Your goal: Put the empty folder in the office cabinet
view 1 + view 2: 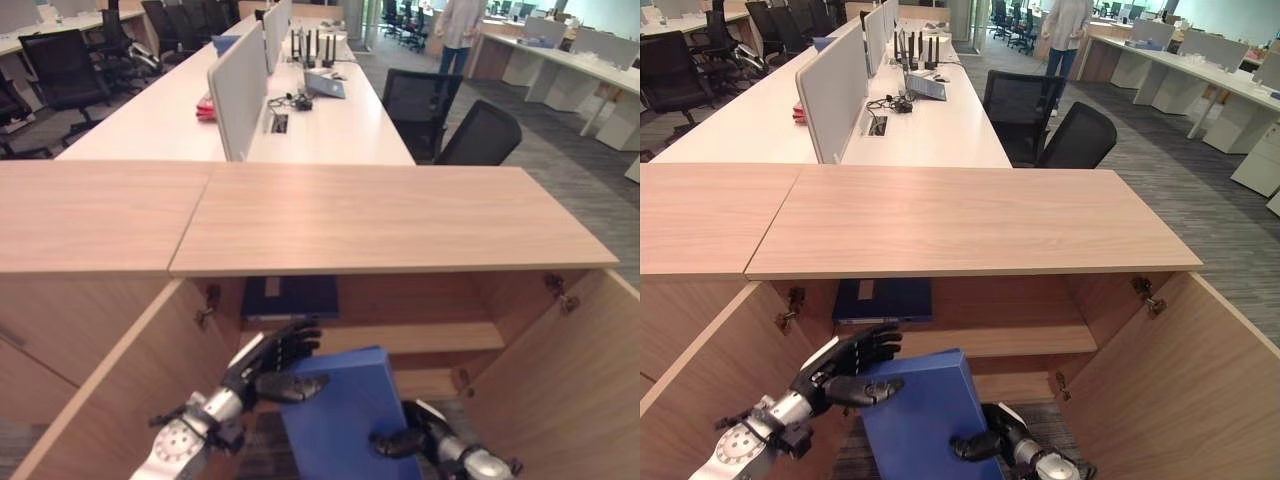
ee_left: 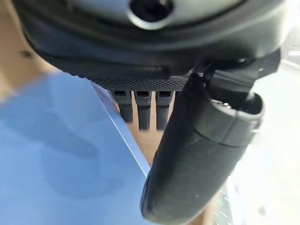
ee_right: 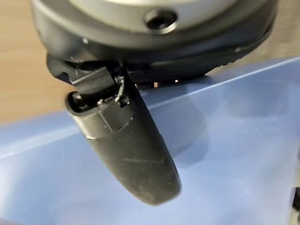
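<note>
Blue and stiff, the folder sits between both hands in front of the open cabinet, not yet inside. The left hand is opening at its upper left edge, thumb on the face and fingers above. The right hand holds the lower right edge, thumb pressed on the cover; its fingers are hidden behind, so the grip looks like a pinch but cannot be fully confirmed. The only hold is at one edge, so the folder may twist or slip as it goes forward. Beyond it, the shelf edge could catch its top corner if it goes in too low. A dark folder already lies at the upper left, and the doors narrow the arms' room.
</note>
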`<state>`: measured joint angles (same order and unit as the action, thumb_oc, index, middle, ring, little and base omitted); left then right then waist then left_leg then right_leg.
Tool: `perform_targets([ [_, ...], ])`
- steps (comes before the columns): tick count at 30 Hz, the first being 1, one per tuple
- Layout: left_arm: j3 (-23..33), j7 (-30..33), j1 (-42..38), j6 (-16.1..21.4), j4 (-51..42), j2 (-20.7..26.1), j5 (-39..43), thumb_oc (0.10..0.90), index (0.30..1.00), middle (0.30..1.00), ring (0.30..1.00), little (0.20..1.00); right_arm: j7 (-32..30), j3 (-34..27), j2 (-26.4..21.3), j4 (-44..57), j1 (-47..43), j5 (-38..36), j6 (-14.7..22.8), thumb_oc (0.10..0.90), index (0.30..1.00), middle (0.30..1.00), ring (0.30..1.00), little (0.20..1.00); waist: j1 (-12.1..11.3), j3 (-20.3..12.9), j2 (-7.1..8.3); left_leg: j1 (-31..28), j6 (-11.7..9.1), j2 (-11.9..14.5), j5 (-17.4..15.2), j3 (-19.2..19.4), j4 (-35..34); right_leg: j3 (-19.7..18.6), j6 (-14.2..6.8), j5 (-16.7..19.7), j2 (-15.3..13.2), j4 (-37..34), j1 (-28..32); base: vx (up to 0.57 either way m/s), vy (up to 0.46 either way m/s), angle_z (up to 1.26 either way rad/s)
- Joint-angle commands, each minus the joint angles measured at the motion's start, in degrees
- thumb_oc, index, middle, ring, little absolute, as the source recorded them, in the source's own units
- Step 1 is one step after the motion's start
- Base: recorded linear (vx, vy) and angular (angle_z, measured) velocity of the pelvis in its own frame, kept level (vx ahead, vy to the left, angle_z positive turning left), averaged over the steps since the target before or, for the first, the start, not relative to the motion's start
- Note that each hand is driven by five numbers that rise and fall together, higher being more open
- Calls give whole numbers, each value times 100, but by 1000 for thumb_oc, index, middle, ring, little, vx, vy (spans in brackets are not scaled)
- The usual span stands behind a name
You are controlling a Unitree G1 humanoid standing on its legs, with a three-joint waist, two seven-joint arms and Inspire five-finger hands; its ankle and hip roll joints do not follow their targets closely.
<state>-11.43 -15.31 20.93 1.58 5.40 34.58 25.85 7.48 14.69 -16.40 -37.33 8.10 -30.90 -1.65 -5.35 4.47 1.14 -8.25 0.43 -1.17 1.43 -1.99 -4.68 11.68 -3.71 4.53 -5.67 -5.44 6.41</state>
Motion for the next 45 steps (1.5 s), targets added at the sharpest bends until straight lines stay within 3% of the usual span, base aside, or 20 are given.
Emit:
perform_targets([
  [1, 248, -74, 172, -97, 500, 154, -596, 800, 900, 900, 900, 900, -389, -639, -62, -99, -854, -784, 439, 400, 300, 300, 300, 300, -64, -21, 134, 71, -50, -11, -412, -499, -32, 282, -328, -181, -234, 54, 207, 0, 0, 0],
  [5, 308, 311, -159, -366, 2932, -648, -1018, 800, 900, 900, 900, 900, -656, -894, -80, -628, -1207, -848, 461, 400, 300, 300, 300, 300, -45, -35, 114, 89, -39, -14, -396, -490, -32, 265, -305, -212, -214, 66, 183, -1, 1, 1],
  [6, 300, 314, -183, -347, 2963, -662, -1021, 800, 900, 900, 900, 900, -656, -895, -87, -631, -1216, -849, 462, 400, 300, 300, 300, 300, -45, -29, 107, 90, -39, -13, -397, -491, -32, 266, -305, -213, -214, 67, 182, -6, 3, 6],
  [7, 411, 617, -477, -384, 4180, -1131, -1170, 800, 900, 900, 900, 900, -759, -910, -78, -851, -1307, -799, 482, 400, 300, 300, 300, 300, -34, -54, 117, 101, -34, -23, -382, -490, -32, 248, -286, -212, -206, 69, 175, -4, 2, 8],
  [9, 502, 862, -801, -335, 5358, -1530, -1170, 800, 900, 900, 900, 900, -848, -908, -39, -1092, -1427, -768, 491, 400, 300, 300, 300, 300, -23, -69, 121, 109, -35, -27, -371, -487, -32, 236, -268, -208, -199, 70, 175, 7, 4, 5],
  [12, 824, 1114, -1076, -348, 6620, -1873, -1029, 800, 900, 900, 900, 900, -913, -842, 87, -1305, -1569, -880, 566, 400, 300, 300, 300, 300, -25, -74, 123, 114, -44, -23, -360, -488, -32, 229, -246, -217, -184, 70, 169, 0, 0, 0],
  [14, 866, 1155, -1142, -337, 6891, -1932, -1090, 800, 900, 900, 900, 900, -916, -828, 130, -1339, -1597, -946, 578, 400, 300, 300, 300, 300, -17, -73, 125, 115, -47, -19, -359, -493, -32, 227, -240, -222, -181, 76, 165, 0, 0, 0],
  [17, 1023, 1633, -1106, -419, 7717, -2082, -1803, 800, 900, 900, 900, 900, -883, -842, 365, -1140, -1625, -1697, 716, 400, 300, 300, 300, 300, -42, -85, 144, 115, -55, -27, -364, -486, -32, 229, -231, -234, -187, 89, 166, 39, 13, 0],
  [23, 1174, 1737, -912, -391, 7655, -2222, -1685, 800, 900, 900, 900, 900, -768, -1251, 531, -413, -1737, -2983, 1074, 400, 300, 300, 300, 300, -195, 24, 139, 220, -51, -42, -341, -587, -32, 368, -265, -250, -243, 144, 110, 5, 8, 5],
  [24, 1150, 1814, -878, -364, 7608, -2232, -1631, 800, 900, 900, 900, 900, -760, -1520, 623, -172, -1885, -3543, 1330, 400, 300, 300, 300, 300, -269, 101, 121, 326, -45, -48, -307, -657, -32, 438, -280, -264, -269, 184, 27, -51, 12, 18],
  [28, 786, 2044, -953, -278, 7391, -2147, -1671, 800, 900, 900, 900, 900, -933, -2185, 610, 314, -2769, -4493, 2160, 400, 300, 300, 300, 300, -537, 524, 13, 883, -29, -68, -147, -872, 31, 679, -295, -312, -345, 370, -425, -142, 2, 34],
  [32, 567, 2128, -1057, -228, 7265, -2029, -1638, 800, 900, 900, 900, 900, -1097, -2505, 317, 328, -3445, -4726, 2579, 400, 300, 300, 300, 300, -685, 853, -96, 1387, -40, -102, -95, -1027, 223, 807, -286, -372, -391, 579, -818, -153, -2, 30],
  [35, 207, 2126, -1233, -159, 7025, -1828, -1548, 800, 900, 900, 900, 900, -1350, -2710, -384, -153, -4539, -4909, 2806, 400, 300, 300, 300, 300, -872, 1264, -233, 2412, -53, -227, 34, -1246, 613, 915, -249, -430, -484, 954, -1666, -233, -9, 20],
  [38, 103, 2116, -1246, -136, 6965, -1785, -1490, 800, 900, 900, 900, 900, -1430, -2687, -559, -295, -4854, -4951, 2841, 400, 300, 300, 300, 300, -912, 1313, -229, 2609, -73, -205, -49, -1318, 636, 839, -262, -595, -463, 1038, -1850, -39, -23, 26],
  [39, 56, 2109, -1267, -134, 6937, -1778, -1464, 800, 900, 900, 900, 900, -1482, -2659, -645, -392, -5037, -4952, 2868, 400, 300, 300, 300, 300, -947, 1410, -252, 2781, -69, -243, 95, -1305, 691, 902, -217, -499, -500, 1117, -2032, 21, -83, 6],
  [40, -14, 2103, -1285, -114, 6914, -1748, -1441, 800, 900, 900, 900, 900, -1573, -2625, -795, -546, -5235, -4963, 2904, 400, 300, 300, 300, 300, -968, 1469, -242, 2831, -89, -202, -6, -1348, 670, 822, -245, -651, -472, 1170, -2108, -67, -30, -2],
  [45, -276, 2088, -1387, -47, 6599, -1599, -1274, 800, 900, 900, 900, 900, -1795, -2638, -1188, -944, -6021, -5194, 2981, 400, 300, 300, 300, 300, -1067, 1846, -343, 3280, -109, -229, 107, -1403, 727, 802, -204, -718, -521, 1470, -2656, -73, -42, 2],
])
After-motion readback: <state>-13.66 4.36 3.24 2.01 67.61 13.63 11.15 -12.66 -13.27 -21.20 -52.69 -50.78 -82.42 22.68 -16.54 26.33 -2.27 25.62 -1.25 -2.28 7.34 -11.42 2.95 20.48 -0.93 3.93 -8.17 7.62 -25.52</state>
